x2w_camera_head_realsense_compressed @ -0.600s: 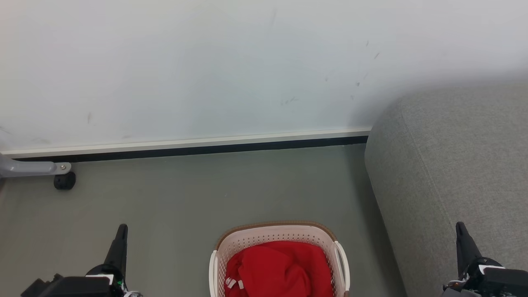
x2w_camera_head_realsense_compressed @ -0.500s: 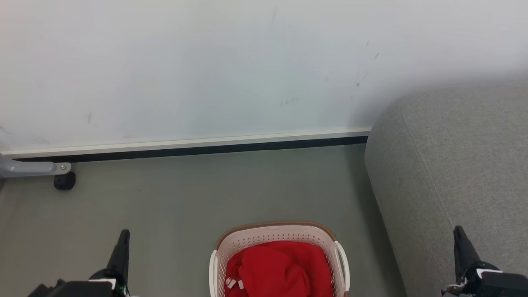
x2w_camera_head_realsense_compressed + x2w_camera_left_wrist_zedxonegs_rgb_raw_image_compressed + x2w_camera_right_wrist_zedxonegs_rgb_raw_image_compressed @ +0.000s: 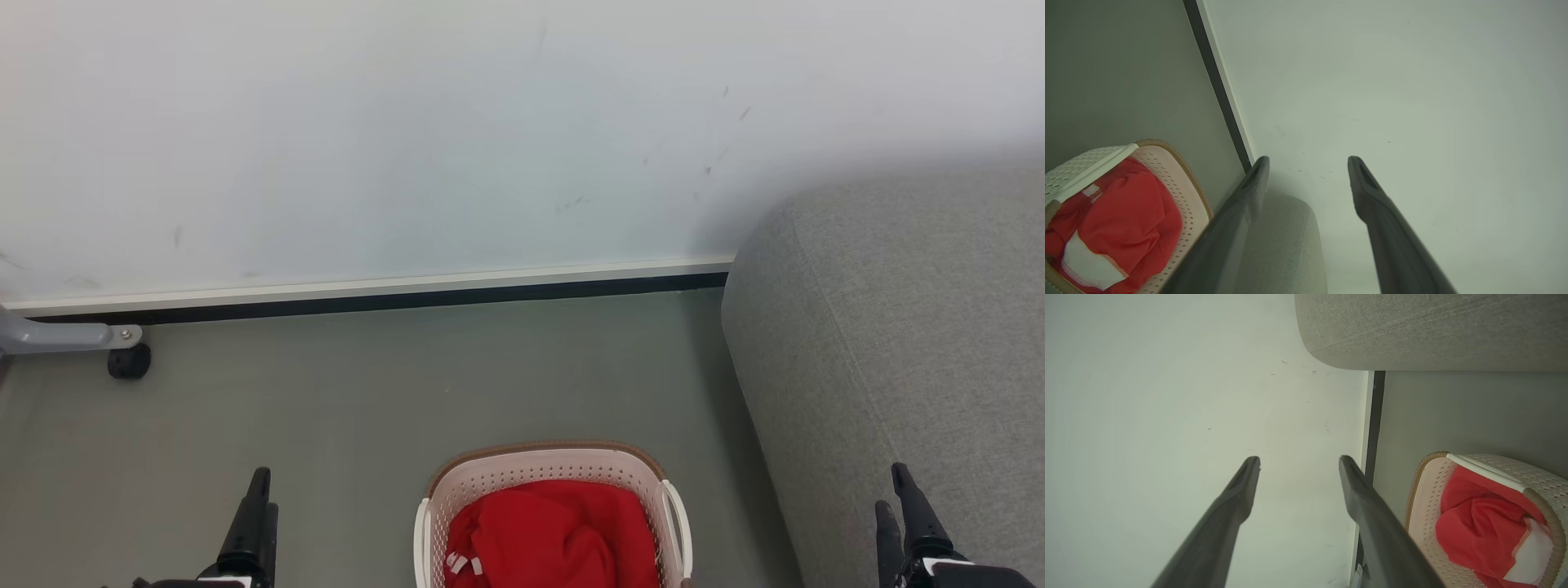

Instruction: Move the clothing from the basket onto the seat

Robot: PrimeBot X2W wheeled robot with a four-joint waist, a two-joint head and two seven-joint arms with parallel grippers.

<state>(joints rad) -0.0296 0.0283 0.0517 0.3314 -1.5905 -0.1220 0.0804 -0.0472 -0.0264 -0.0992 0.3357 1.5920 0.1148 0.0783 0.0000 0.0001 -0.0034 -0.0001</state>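
The cream perforated basket (image 3: 555,469) with a brown rim stands on the floor at the bottom centre, holding bunched red clothing (image 3: 555,535) with white trim. Both show again in the wrist views: basket (image 3: 1184,183) and clothing (image 3: 1122,220) at lower left, basket (image 3: 1429,498) and clothing (image 3: 1478,531) at lower right. The grey seat (image 3: 898,351) rises on the right. My left gripper (image 3: 260,510) hangs open left of the basket, its fingers (image 3: 1372,196) spread and empty. My right gripper (image 3: 896,510) hangs open in front of the seat, with its fingers (image 3: 1359,490) apart.
A white wall (image 3: 408,131) with a white and black skirting (image 3: 367,292) runs behind the grey floor (image 3: 367,392). A grey metal leg with a black castor (image 3: 128,360) stands at the far left by the wall.
Both grippers have sunk lower in the head view; the left one has also drifted slightly toward the basket. Basket and clothing lie as before.
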